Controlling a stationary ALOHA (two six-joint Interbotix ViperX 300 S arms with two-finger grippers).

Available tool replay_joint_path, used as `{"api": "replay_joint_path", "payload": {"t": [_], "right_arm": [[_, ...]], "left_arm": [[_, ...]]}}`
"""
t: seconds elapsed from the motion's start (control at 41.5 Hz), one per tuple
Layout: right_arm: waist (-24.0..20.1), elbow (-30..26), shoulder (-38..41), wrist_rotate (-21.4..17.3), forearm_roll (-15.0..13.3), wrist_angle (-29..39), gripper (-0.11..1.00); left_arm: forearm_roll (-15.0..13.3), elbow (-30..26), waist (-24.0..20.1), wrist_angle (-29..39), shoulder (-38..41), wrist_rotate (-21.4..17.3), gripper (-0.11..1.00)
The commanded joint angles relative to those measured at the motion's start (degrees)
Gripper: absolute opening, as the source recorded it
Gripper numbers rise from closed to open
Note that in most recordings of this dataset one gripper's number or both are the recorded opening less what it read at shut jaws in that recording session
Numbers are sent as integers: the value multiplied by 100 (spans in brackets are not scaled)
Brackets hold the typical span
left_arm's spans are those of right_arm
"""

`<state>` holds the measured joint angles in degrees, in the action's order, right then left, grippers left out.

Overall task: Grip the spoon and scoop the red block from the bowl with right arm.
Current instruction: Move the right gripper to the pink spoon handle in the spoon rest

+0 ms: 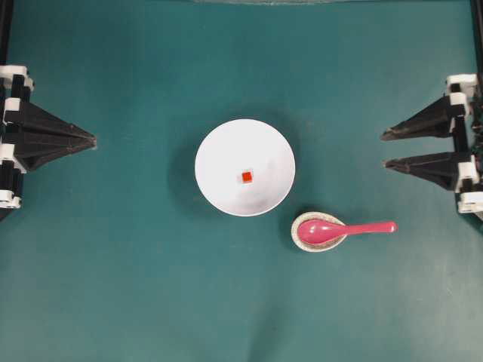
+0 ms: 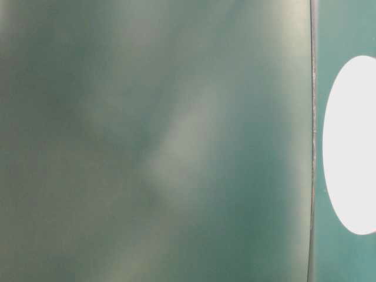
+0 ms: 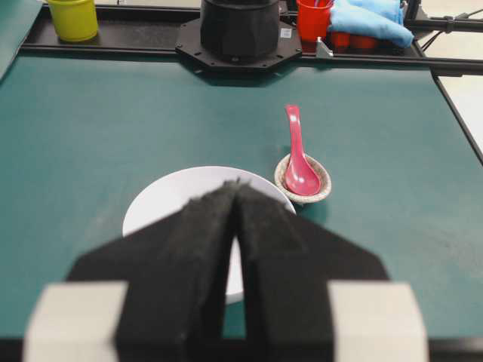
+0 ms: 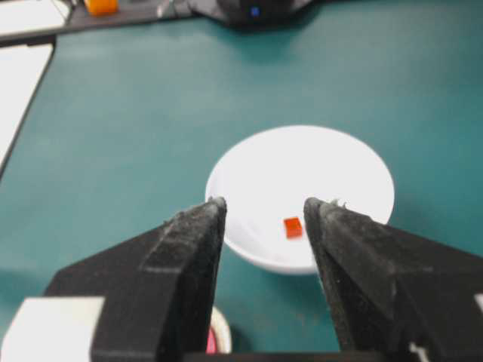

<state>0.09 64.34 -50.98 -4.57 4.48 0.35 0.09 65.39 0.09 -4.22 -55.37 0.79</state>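
The white bowl point(image 1: 244, 167) stands mid-table with the tiny red block point(image 1: 247, 177) inside it. To its lower right the magenta spoon point(image 1: 343, 229) lies with its scoop in a speckled egg-shaped rest point(image 1: 318, 231), handle pointing right. My right gripper point(image 1: 385, 149) is at the right edge, open and empty, well apart from the spoon. In the right wrist view the gripper point(image 4: 264, 205) frames the block point(image 4: 293, 227) and bowl point(image 4: 332, 170) from afar. My left gripper point(image 1: 92, 139) rests shut at the left edge; in its wrist view the gripper point(image 3: 238, 185) covers part of the bowl point(image 3: 162, 200), with the spoon point(image 3: 297, 158) beyond.
Beyond the table's far edge in the left wrist view stand a yellow cup point(image 3: 73, 18), a red cup point(image 3: 314, 19) and a blue cloth point(image 3: 370, 18). The table-level view is blurred green with a white oval point(image 2: 352, 147) at its right.
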Motion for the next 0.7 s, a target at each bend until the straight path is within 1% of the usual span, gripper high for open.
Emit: {"api": "replay_joint_path", "payload": {"t": [0.0,0.121,0.434,0.555,0.675], "right_arm": [[-62,-18,211,-9,18,-97,52],[-211,123,501,-44,88,-396,52],[-782,606,1389,-79,712,-1863,52],[-1002,756,1696,-88,914,-2285,52],[-1230,914,2004,-88,1178,-2663,52]], "left_arm": [[18,-149,9,-18,53,0,0],[18,-149,0,-18,53,0,0],[18,-149,9,-9,62,0,0],[26,-149,9,-9,53,0,0],[18,-149,0,-18,62,0,0]]}}
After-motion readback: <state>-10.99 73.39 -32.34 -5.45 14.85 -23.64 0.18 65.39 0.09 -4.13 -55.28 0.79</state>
